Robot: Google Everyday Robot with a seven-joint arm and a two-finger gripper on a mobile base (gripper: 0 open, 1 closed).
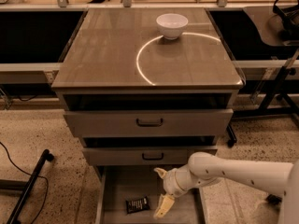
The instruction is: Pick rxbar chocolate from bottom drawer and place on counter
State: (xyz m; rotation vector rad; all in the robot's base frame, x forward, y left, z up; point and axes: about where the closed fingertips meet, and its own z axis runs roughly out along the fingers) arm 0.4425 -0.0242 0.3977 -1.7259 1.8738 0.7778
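Observation:
The rxbar chocolate (138,204), a small dark bar with pale lettering, lies flat on the floor of the open bottom drawer (112,190), left of centre. My gripper (160,192) hangs over the drawer just right of the bar, apart from it. Its two pale fingers are spread open and hold nothing, one fingertip (161,173) up near the middle drawer's front and the other (161,208) down by the drawer floor. The white arm reaches in from the right. The counter (107,55) is the glossy brown top with a bright curved light streak.
A white bowl (171,25) stands on the counter at the back right. The two upper drawers with black handles (149,122) stand slightly pulled out. Black stand legs (28,183) and a cable lie on the speckled floor at left. A dark frame (275,83) stands at right.

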